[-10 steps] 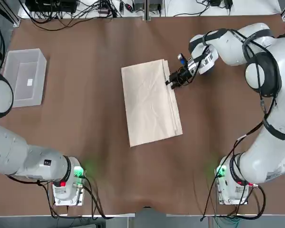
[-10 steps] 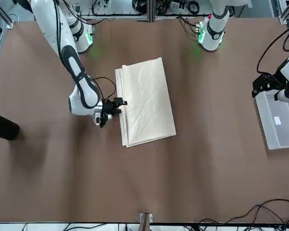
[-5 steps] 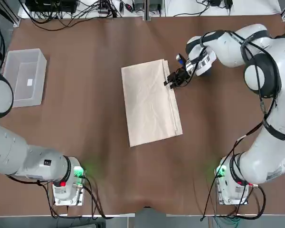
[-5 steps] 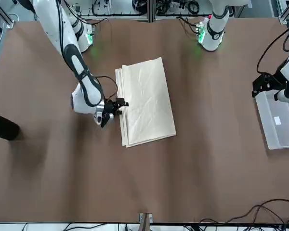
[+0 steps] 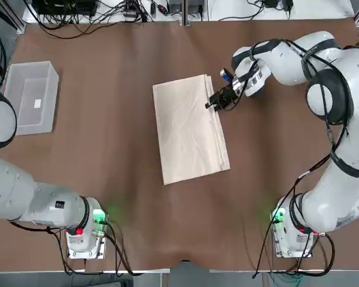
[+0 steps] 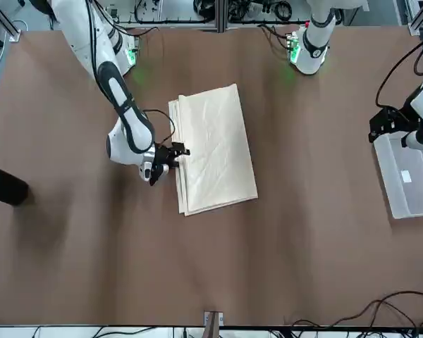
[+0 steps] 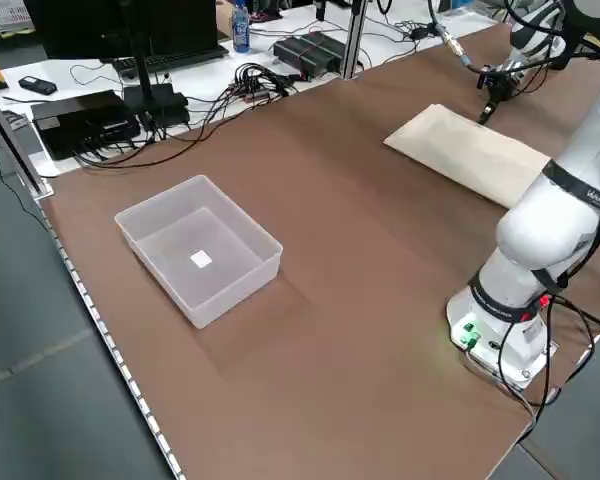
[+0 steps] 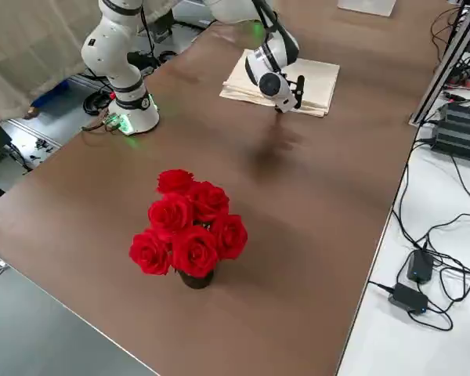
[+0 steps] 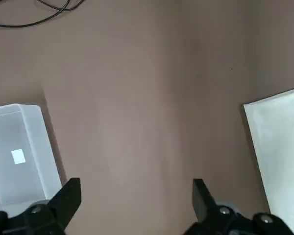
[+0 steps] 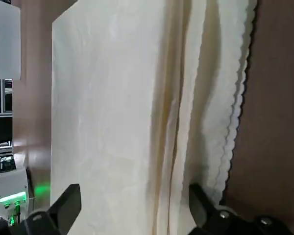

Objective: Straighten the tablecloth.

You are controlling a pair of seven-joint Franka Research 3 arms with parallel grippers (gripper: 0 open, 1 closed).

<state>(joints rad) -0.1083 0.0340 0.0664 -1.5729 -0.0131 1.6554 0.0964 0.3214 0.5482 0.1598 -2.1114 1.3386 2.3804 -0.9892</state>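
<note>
Tablecloth: you see the cream tablecloth (image 5: 190, 128) folded in layers near the middle of the bench (image 5: 107, 149), lying flat on the brown covering; its stacked, scalloped edges face the robot's right side, as the right wrist view shows (image 10: 137, 112).

Right gripper: the right gripper (image 5: 215, 100) sits at the far part of the tablecloth's right-hand edge. In the front view (image 6: 170, 156) it is at the layered edge, low over the bench. Whether it touches the fabric you probably cannot settle from these views.

Right jaws: spread wide, with nothing between them; in the right wrist view the two fingers (image 10: 63, 203) stand well apart, the fabric layers filling the space beyond them.

Left gripper: the left gripper (image 9: 137, 200) hangs above the bench on the robot's left, well apart from the tablecloth, of which its wrist view catches only one corner (image 9: 279, 147).

Left jaws: spread wide and holding nothing.

Clear bin: a clear plastic bin (image 5: 30, 95) stands on the robot's left part of the bench, near its far edge, with a small white piece on its floor (image 7: 201, 260).

Roses: a bunch of red roses (image 8: 189, 227) stands at the robot's right end of the bench, well apart from the tablecloth.
</note>
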